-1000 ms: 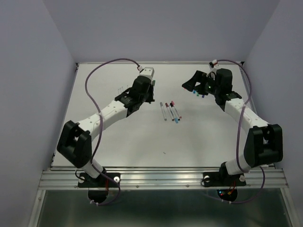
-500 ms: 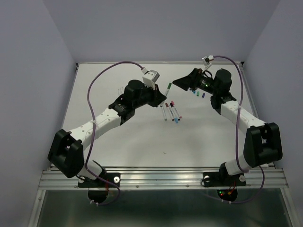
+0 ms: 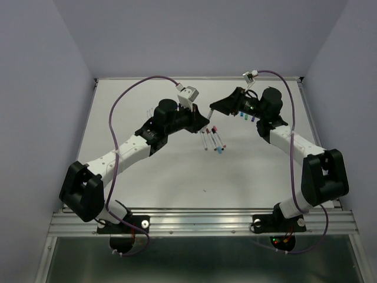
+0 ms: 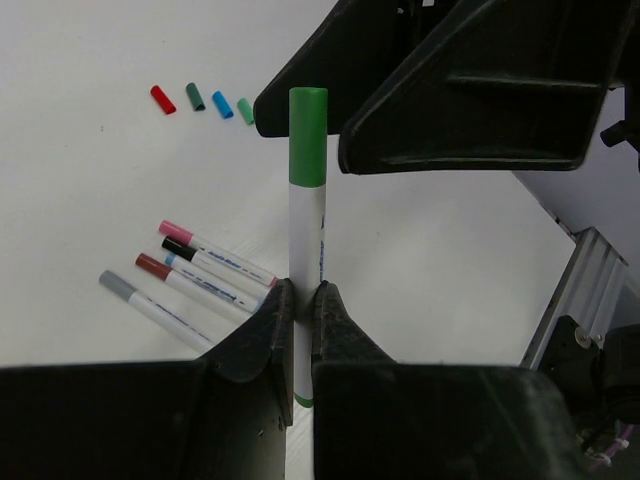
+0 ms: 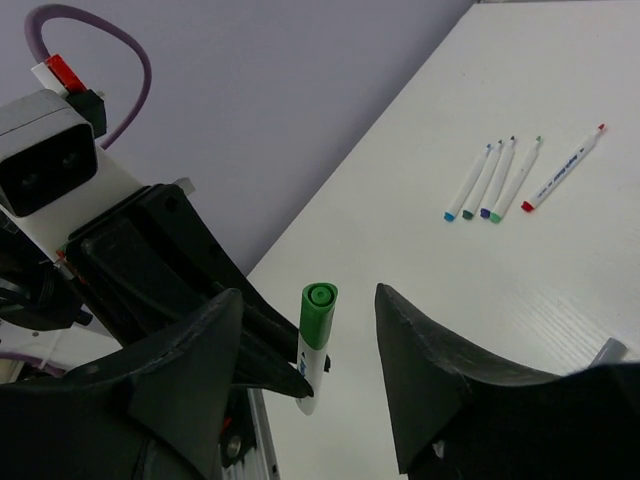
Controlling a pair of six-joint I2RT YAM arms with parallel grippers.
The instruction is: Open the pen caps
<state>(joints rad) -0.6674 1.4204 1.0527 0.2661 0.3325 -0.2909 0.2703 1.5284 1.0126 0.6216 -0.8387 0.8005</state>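
My left gripper [image 4: 300,300] is shut on the white barrel of a pen [image 4: 307,225] and holds it up off the table, with its green cap [image 4: 307,120] pointing away. In the top view the left gripper [image 3: 203,117] and the right gripper [image 3: 215,107] meet above the table's middle back. My right gripper [image 5: 310,293] is open, with a finger on each side of the green cap [image 5: 319,312] and not touching it. Several loose pen caps [image 4: 195,97], red, green, blue and teal, lie in a row on the table. They also show in the top view [image 3: 246,115].
Several capped pens [image 4: 200,275] lie side by side under the held pen, and they show in the top view [image 3: 212,139] too. Several uncapped pens [image 5: 492,178] lie in a row behind the left arm. The walls stand close on both sides.
The left arm has swung right and raised the green-capped pen. The right gripper has moved left, so its open fingers now flank the cap.
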